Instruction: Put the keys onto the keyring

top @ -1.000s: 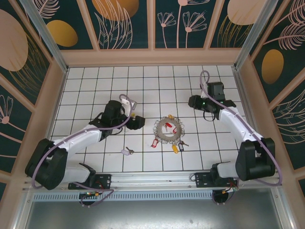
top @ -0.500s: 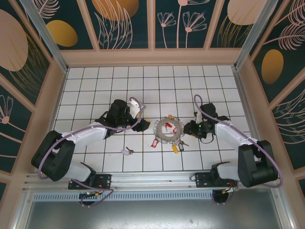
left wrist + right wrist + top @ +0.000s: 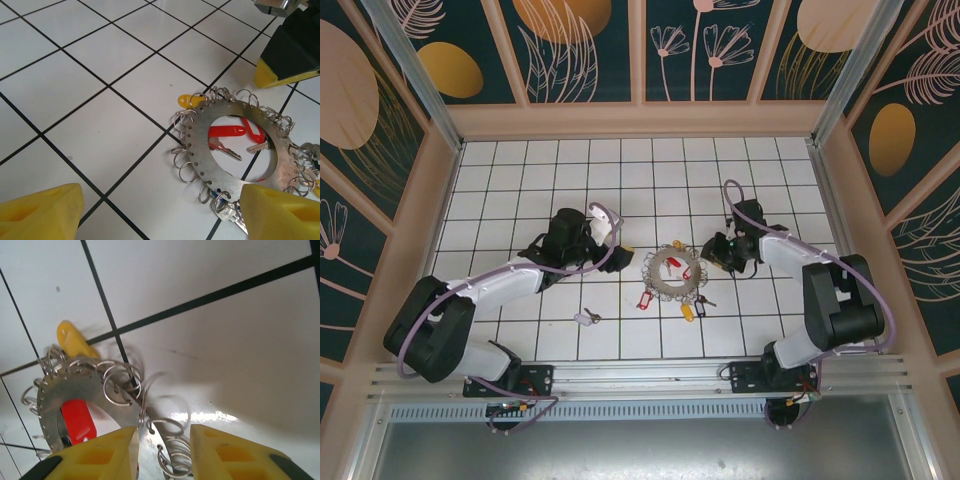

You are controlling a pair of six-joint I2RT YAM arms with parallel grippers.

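Tabletop (image 3: pixel 520 180) of white tiles carries everything, and the keyring (image 3: pixel 656 272) lies flat near its middle, between the 2 arms. Of these, the right gripper (image 3: pixel 716 256) is nearer. It sits low at the ring's right rim, so the ring lies to the robot's left of its fingertips. It is close enough that the small split rings (image 3: pixel 170 432) on the rim reach into the gap between its jaws, which stand narrowly apart with nothing visibly pinched. The left gripper (image 3: pixel 618 250) hovers just beside the opposite rim, jaws wide and empty.

Being round, the ring has no long axis (its flat face is up), so the approach probably turns on which stretch of rim to take. It is a broad grey-brass band pierced with holes and fringed with wire loops. The red-tagged keys (image 3: pixel 227 131) lie in its open centre, and a yellow tag (image 3: pixel 189 100) pokes out from under the rim. 1 loose key (image 3: pixel 586 318) with a pale tag lies apart on the tiles, nearer the left arm, its long axis roughly left-right.
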